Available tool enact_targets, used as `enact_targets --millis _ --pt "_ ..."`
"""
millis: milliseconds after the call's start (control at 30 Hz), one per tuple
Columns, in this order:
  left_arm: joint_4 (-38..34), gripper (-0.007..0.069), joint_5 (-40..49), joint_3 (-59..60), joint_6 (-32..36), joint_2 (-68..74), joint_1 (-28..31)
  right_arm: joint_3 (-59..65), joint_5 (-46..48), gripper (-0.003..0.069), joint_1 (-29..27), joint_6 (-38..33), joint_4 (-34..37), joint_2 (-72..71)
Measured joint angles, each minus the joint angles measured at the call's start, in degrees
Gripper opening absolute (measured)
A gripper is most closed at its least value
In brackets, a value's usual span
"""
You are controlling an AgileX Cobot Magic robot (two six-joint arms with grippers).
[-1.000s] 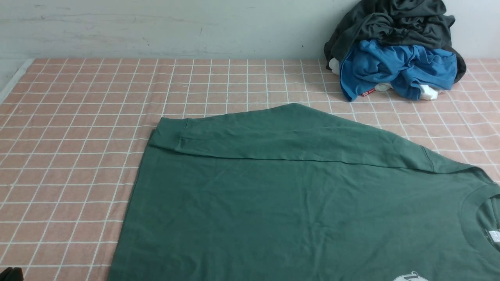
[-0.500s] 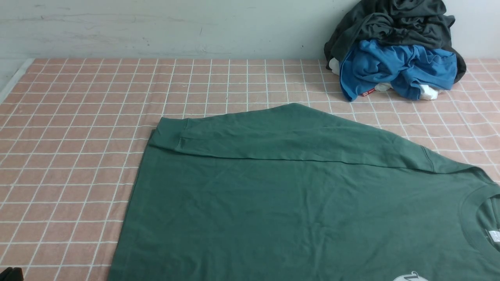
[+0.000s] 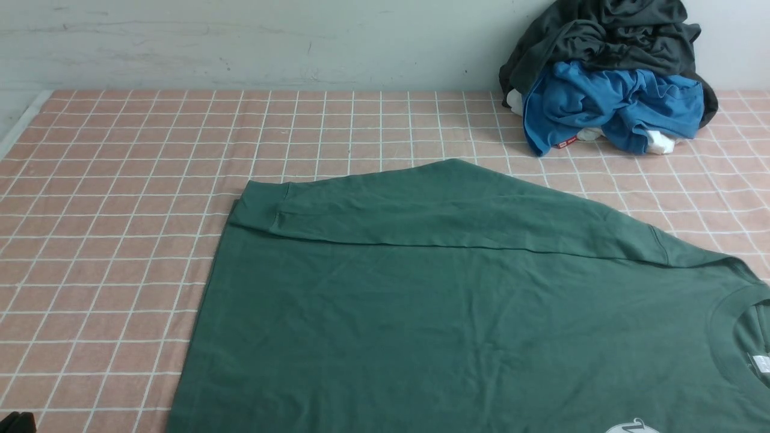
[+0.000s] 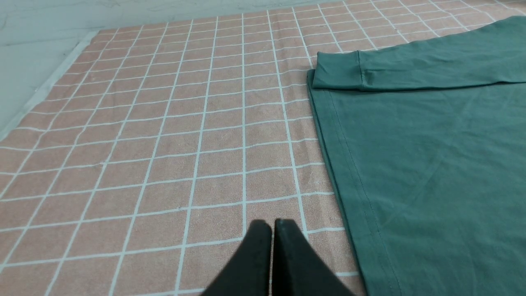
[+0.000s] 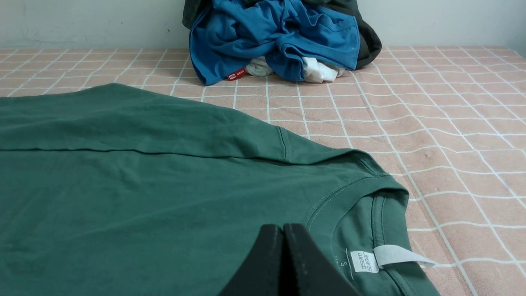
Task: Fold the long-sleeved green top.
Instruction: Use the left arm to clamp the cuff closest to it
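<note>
We saw the green long-sleeved top (image 3: 457, 313) spread flat on the tabletop (image 3: 120, 180), filling lower centre and right of the front view, collar (image 3: 731, 337) at the right edge. One sleeve (image 3: 433, 210) was laid across the body, cuff (image 3: 261, 207) by the hem at centre-left. The other sleeve was out of frame, so no call on it. We judged the task early-to-mid: 1 sleeve in, body folds not yet done.

Left pincer (image 4: 272, 224) was closed and empty over bare checked cloth just beside the hem, bottom centre of the left wrist view. Right pincer (image 5: 282, 228) was closed too, gripping nothing, above the fabric near the collar, bottom centre of the right wrist view.

Writing: an "S" sat beside the neck label (image 5: 363, 261); the brand txt was too small to be sure of. White print (image 3: 631, 427) was cut off at the bottom edge, unreadable. Red tag (image 3: 566, 142) on the blue garment (image 3: 607, 102), upper right, had illegible white chars. Dark grey garment (image 3: 601, 36) lay piled on it.
</note>
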Motion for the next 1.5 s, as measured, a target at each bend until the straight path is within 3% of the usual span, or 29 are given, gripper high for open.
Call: enact_targets --millis 267,433,633,767,933,967,1000,1067,1167,1300,1500 --pt "0.0 -0.0003 -0.2 0.0 0.0 0.0 0.0 0.0 0.0 -0.0014 0.0 0.0 -0.1 0.0" --pt "-5.2 -0.0003 -0.7 0.1 -0.1 0.0 0.0 0.0 0.0 -0.0014 0.0 0.1 -0.3 0.0" --pt "-18.1 -0.0003 -1.2 0.3 -0.5 0.0 0.0 0.0 0.0 -0.0014 0.0 1.1 0.7 0.0" --pt "-37.9 -0.0003 -1.4 0.6 -1.3 0.0 0.0 0.0 0.0 -0.0014 0.0 2.1 4.4 0.0" --pt "-57.3 -0.0003 -3.1 0.6 -1.7 0.0 0.0 0.0 -0.5 -0.0014 0.0 7.7 17.5 0.0" --pt "-57.3 -0.0003 -3.2 0.6 -1.7 0.0 0.0 0.0 -0.5 -0.0014 0.0 8.1 18.4 0.0" --pt "-60.2 -0.0003 -4.4 0.6 -1.7 0.0 0.0 0.1 -0.6 -0.0014 0.0 11.6 27.3 0.0" --pt "-61.9 -0.0003 -5.4 0.6 -1.9 0.0 0.0 0.1 -0.7 -0.0014 0.0 15.7 37.6 0.0" --pt "-62.9 -0.0003 -5.5 0.6 -2.1 0.0 0.0 0.1 -1.5 -0.0014 0.0 17.6 46.9 0.0" --pt "-63.1 -0.0003 -0.2 0.0 1.0 0.0 0.0 0.1 -2.3 -0.0014 0.0 14.1 49.5 0.0" --pt "-59.8 -0.0003 8.7 -10.1 17.2 0.1 0.0 0.1 -2.9 -0.0014 0.0 6.9 51.0 0.0"
